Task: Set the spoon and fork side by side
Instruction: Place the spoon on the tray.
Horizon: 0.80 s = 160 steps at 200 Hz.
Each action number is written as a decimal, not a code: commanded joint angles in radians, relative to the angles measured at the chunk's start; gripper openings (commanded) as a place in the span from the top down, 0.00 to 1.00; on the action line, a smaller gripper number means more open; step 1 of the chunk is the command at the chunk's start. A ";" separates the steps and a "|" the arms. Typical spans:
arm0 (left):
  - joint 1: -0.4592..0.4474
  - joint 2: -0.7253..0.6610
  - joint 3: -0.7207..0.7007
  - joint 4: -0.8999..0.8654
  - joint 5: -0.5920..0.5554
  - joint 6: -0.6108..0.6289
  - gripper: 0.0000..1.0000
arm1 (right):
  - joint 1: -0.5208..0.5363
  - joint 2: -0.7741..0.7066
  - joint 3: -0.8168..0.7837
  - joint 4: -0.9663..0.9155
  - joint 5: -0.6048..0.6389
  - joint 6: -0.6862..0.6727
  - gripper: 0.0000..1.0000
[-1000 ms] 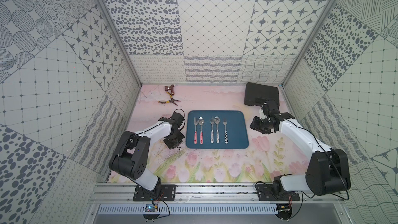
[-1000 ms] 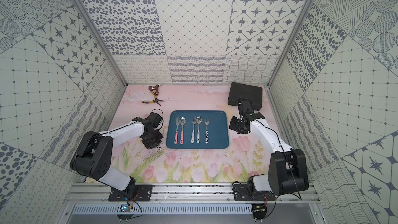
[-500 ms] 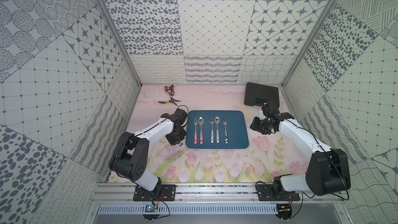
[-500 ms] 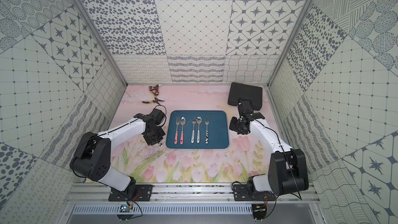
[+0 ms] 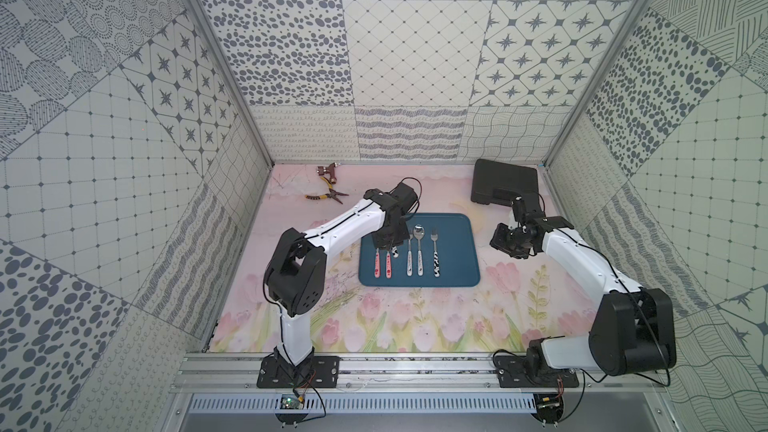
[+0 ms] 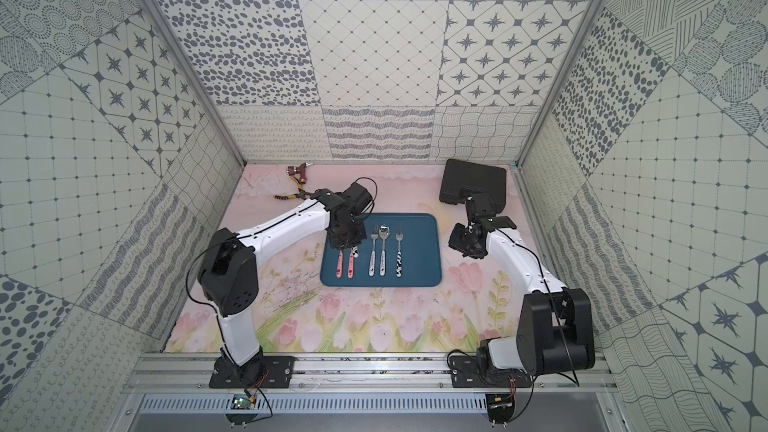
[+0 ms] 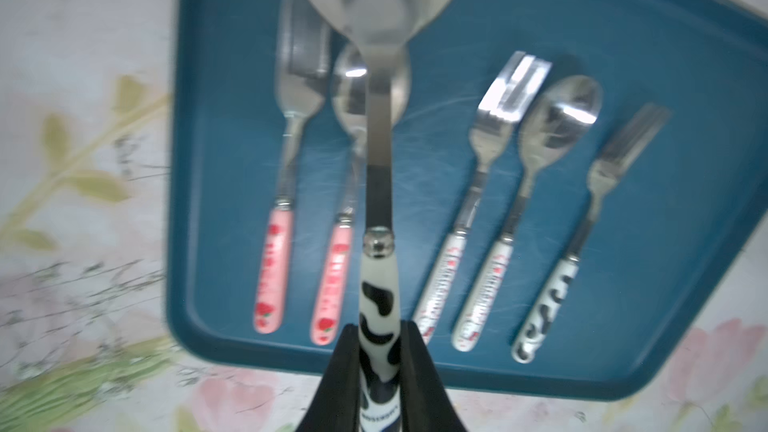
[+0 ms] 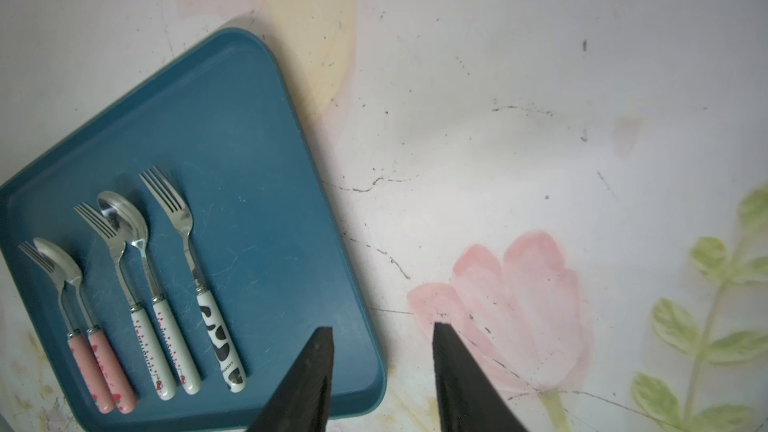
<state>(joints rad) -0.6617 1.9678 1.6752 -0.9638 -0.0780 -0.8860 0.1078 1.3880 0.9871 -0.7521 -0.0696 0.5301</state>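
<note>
The left end effector [image 7: 379, 340], gripping the cow-patterned spoon [image 7: 376, 284] by its handle, is hovering over the pink pair [image 7: 272, 280] on the tray [image 7: 623, 56], spoon parallel to the row, while the matching fork [image 7: 552, 297] is lying further right past the white pair [image 7: 438, 284]; the right end effector [image 8: 382, 351] is idling open.

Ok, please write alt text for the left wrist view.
The left gripper holds a spotted spoon above a blue tray. On it lie a pink fork, a pink spoon, a white fork, a white spoon and a spotted fork.
</note>
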 commanded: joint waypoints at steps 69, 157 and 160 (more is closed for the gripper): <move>-0.219 0.489 0.733 -0.349 0.147 0.127 0.91 | -0.036 -0.038 -0.010 0.020 -0.017 0.015 0.56; -0.252 0.560 0.751 -0.384 0.170 -0.025 0.91 | -0.037 -0.041 -0.027 0.037 -0.066 0.016 0.57; -0.252 0.562 0.750 -0.382 0.171 -0.028 0.91 | -0.037 -0.040 -0.028 0.037 -0.067 0.016 0.56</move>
<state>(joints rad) -0.9024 2.5103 2.4123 -1.2625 0.0647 -0.8345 0.0761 1.3605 0.9691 -0.7433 -0.1135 0.5415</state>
